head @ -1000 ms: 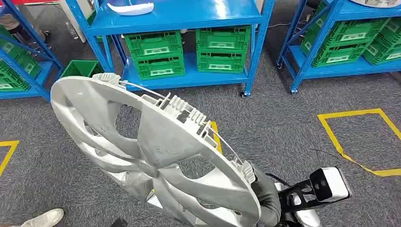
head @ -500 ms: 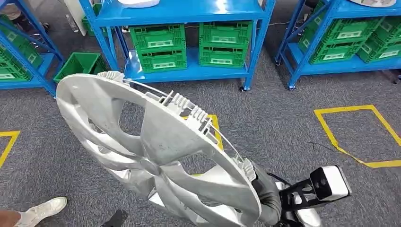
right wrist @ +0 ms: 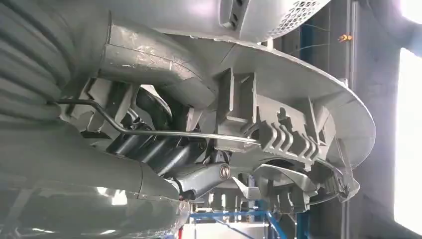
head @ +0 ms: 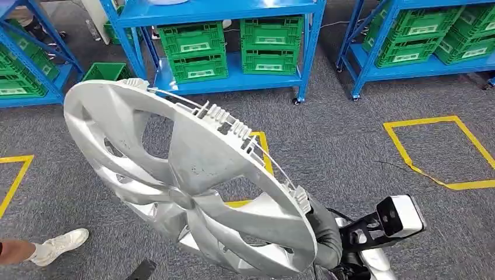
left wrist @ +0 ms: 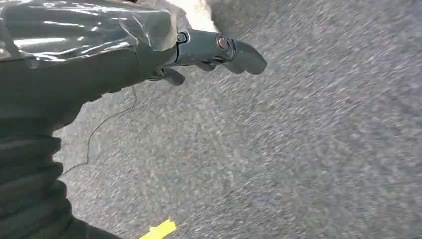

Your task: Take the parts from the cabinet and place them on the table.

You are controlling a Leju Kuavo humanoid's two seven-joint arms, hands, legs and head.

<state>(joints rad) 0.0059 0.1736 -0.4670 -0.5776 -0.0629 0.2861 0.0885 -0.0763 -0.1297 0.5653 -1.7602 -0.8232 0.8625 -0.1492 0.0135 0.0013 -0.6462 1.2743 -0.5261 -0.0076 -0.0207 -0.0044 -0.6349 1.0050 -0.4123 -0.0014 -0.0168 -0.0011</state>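
Wheel cover (head: pixel 192 181), silver and large, is held up tilted above the grey carpet (head: pixel 350 146) by the right hand (head: pixel 324 233), at the cover's lower edge; in the right wrist view the dark fingers (right wrist: pixel 159 149) are seen curled behind the rim, among its clips and wire ring; the left hand (left wrist: pixel 209 52) is seen over the carpet with nothing in it, its fingers loosely apart; blue shelves (head: pixel 233 81) with green crates (head: pixel 271 44) are seen behind; yellow tape (head: pixel 435 151) is laid on the floor; a person's shoe (head: pixel 58 245) is seen nearby.
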